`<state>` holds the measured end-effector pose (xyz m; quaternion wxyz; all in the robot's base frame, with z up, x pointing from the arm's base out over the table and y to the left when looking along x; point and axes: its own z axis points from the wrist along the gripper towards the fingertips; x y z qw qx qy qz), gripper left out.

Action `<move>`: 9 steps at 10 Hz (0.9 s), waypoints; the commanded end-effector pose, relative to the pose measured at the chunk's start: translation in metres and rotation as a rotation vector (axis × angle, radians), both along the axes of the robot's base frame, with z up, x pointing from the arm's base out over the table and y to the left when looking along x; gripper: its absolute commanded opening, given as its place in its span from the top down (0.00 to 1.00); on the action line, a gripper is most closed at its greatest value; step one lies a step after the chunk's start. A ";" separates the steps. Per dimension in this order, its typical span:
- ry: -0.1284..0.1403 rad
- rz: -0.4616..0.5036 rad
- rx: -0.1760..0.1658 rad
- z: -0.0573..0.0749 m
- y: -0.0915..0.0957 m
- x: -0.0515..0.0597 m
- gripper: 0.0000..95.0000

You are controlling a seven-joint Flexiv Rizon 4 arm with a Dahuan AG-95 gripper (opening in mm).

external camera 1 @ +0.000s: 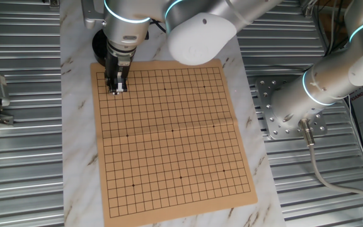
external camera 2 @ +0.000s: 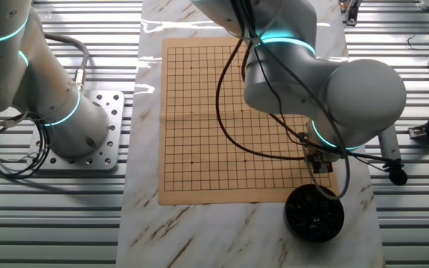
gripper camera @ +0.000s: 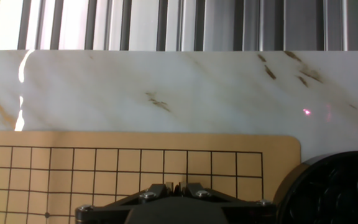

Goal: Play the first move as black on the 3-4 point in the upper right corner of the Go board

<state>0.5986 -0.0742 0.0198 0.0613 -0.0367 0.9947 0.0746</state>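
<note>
The tan Go board (external camera 1: 169, 132) lies on a marble slab. My gripper (external camera 1: 117, 88) stands low over the board's corner next to the black bowl (external camera 1: 98, 43), which the arm partly hides. In the hand view the gripper (gripper camera: 177, 185) has its two fingers close together with a small dark disc, the black stone (gripper camera: 177, 189), pinched between them. The board's corner (gripper camera: 247, 162) and the bowl's rim (gripper camera: 328, 180) show just beyond the fingers. In the other fixed view the gripper (external camera 2: 317, 165) is over the near right corner of the board (external camera 2: 222, 112), just above the bowl (external camera 2: 314, 212) of black stones.
The marble slab (external camera 1: 74, 145) rests on ribbed metal tabletop. The arm's base plate (external camera 1: 281, 113) is right of the board, with a cable trailing off it. The arm's large white elbow (external camera 1: 200, 34) hangs over the board's far edge. No stones lie on the grid.
</note>
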 end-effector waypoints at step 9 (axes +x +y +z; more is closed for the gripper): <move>-0.009 0.029 -0.002 -0.001 0.000 0.000 0.80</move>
